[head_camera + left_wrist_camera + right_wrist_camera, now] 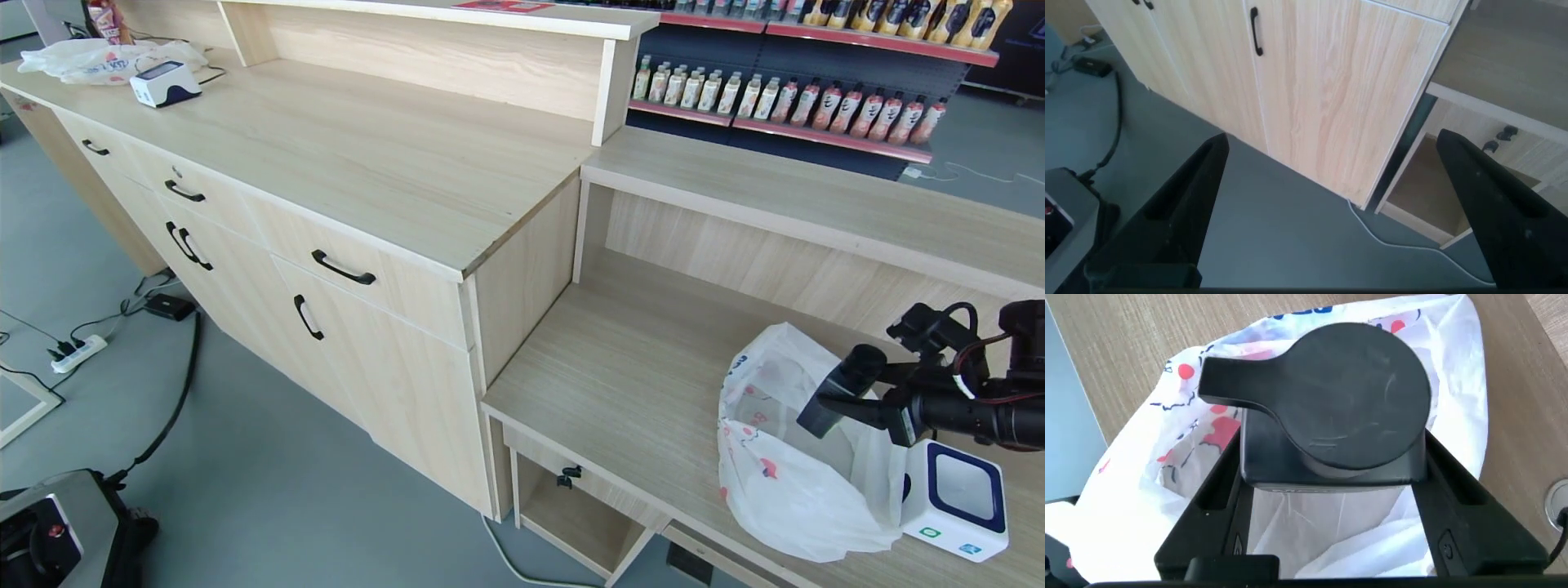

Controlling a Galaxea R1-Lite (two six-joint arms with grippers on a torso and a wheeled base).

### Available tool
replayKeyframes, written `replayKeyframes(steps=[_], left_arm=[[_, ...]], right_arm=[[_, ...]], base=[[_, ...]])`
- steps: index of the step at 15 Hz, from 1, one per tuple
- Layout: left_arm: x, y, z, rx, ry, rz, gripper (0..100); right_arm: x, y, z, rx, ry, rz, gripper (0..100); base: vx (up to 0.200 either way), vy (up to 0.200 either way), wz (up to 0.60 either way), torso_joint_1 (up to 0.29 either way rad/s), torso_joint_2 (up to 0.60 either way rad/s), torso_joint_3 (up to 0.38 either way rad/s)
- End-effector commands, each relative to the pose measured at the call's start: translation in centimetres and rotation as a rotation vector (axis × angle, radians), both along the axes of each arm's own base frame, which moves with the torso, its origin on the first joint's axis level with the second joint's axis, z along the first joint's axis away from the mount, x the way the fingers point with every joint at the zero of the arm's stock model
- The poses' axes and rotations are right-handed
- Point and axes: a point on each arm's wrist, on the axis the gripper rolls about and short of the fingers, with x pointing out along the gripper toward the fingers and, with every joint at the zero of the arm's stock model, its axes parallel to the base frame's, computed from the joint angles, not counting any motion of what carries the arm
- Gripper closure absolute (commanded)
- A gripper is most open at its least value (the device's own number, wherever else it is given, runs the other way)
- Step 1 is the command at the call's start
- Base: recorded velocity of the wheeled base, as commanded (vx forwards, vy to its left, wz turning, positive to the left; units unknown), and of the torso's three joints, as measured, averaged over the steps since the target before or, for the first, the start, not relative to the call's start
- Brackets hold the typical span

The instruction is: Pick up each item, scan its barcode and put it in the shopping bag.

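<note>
While the right gripper (1331, 502) grips the one black, round-lidded plastic container (1355, 392) just above the mouth of the white printed plastic shopping bag (784, 482) on the low pale wooden counter (620, 384), I'd worry that the bag's slack rim folds inward and the container lands outside it. The left gripper (1327, 212) hangs spread wide and empty over the floor. I count two bags and two scanners. The white-and-blue box scanner (955, 498) touches this bag. The crumpled second bag (90, 61) and second scanner (166, 83) are far off.

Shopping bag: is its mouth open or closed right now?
Open: the shopping bag shows its spread rim and white inside below the black item.
</note>
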Motion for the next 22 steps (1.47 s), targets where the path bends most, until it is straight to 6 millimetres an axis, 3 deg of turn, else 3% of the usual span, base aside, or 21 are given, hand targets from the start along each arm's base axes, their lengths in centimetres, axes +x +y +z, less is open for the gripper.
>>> replayKeyframes(steps=[1,4,9,22], left_arm=[[0.0,0.0,0.0,0.0,0.0,-0.001,0],[0.0,0.0,0.0,0.0,0.0,0.001,0],[0.0,0.0,0.0,0.0,0.0,0.001,0],[0.0,0.0,0.0,0.0,0.0,0.001,0]], right_arm=[[1.1,-0.3,-2.0,0.011,0.035,0.002,100],[2.3,-0.6,-3.6,0.045,0.005,0.059,100],[2.5,-0.5,-4.6,0.09,0.014,0.126,100],[6.1,-1.3,-7.4,0.083,-0.128,0.193,100]], base=[[0.0,0.0,0.0,0.0,0.0,0.0],[0.0,0.0,0.0,0.0,0.0,0.0],[0.0,0.0,0.0,0.0,0.0,0.0],[0.0,0.0,0.0,0.0,0.0,0.0]])
